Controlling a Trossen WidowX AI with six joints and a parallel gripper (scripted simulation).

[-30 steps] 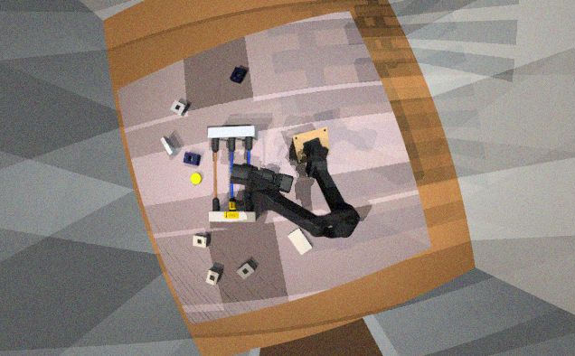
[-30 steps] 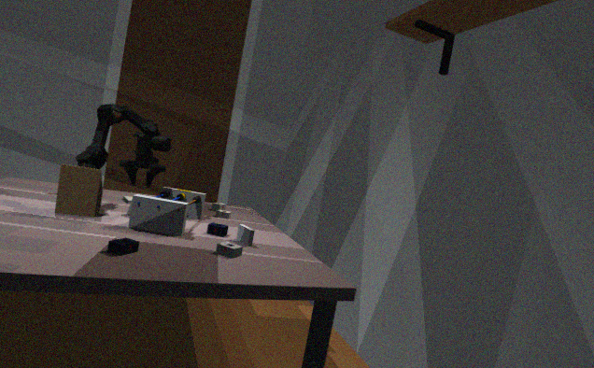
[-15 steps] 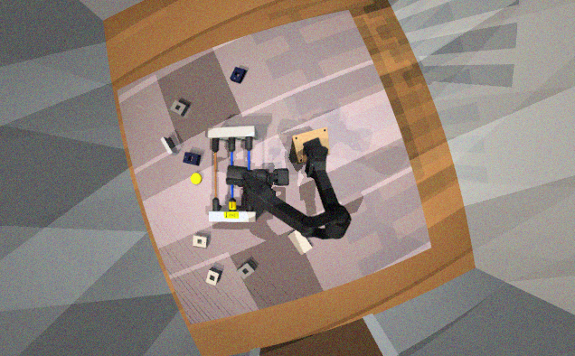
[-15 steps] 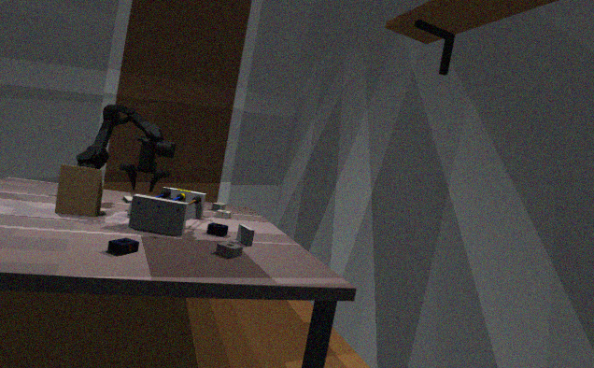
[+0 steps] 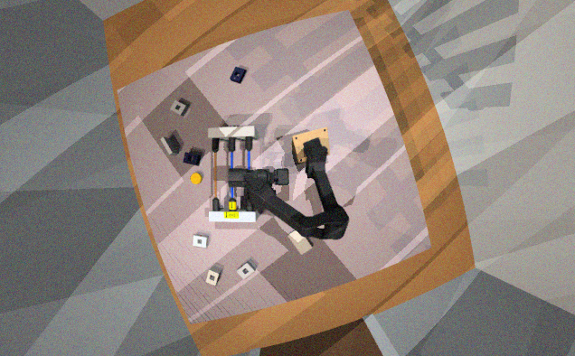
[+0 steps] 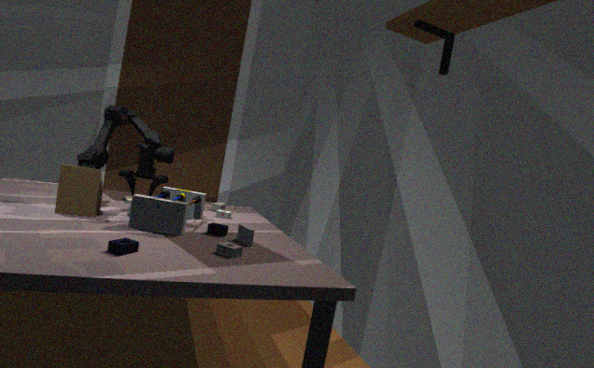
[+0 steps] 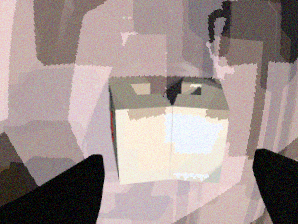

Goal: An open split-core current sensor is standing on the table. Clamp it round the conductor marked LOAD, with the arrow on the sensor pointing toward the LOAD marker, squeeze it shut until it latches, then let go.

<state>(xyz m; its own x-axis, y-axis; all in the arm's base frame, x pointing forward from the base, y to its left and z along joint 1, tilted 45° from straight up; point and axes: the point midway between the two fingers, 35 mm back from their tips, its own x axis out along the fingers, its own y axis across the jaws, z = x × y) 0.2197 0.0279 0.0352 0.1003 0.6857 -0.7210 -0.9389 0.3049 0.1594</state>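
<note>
While the arm point(image 5: 321, 190) folds out from its tan mounting plate point(image 5: 300, 141), it runs toward the near side, bends sharply at the elbow point(image 5: 334, 223) and doubles back over the wire stand, so the pincer point(image 6: 145, 183) hangs pointing straight down between the two white end blocks point(image 5: 231, 132) point(image 5: 232, 216). It's spread wide and gripping nothing. From the wrist camera, both dark fingers sit well out to the sides, and down between them, touching neither, there's the pale sensor point(image 7: 166, 139) with a notch in its upper edge. Whether it sits round a wire, I can't tell; from overhead the wrist hides it completely.

Three wires run across the stand: a brown one point(image 5: 215, 173) out on the far side from the arm, a blue one point(image 5: 231, 162) in the middle leading to the yellow LOAD tag point(image 5: 232, 215), and another blue one point(image 5: 248, 158) nearest the arm. The pincer covers the two blue ones.

Scattered round the tabletop point(image 5: 369, 135): a yellow disc point(image 5: 195, 178) beside the brown wire, two dark blue blocks point(image 5: 238, 74) point(image 5: 192, 157), several pale blocks with square holes point(image 5: 200, 240) point(image 5: 213, 276) point(image 5: 246, 269) point(image 5: 179, 107), and a cream slab point(image 5: 302, 244) tucked partly beneath the forearm.
</note>
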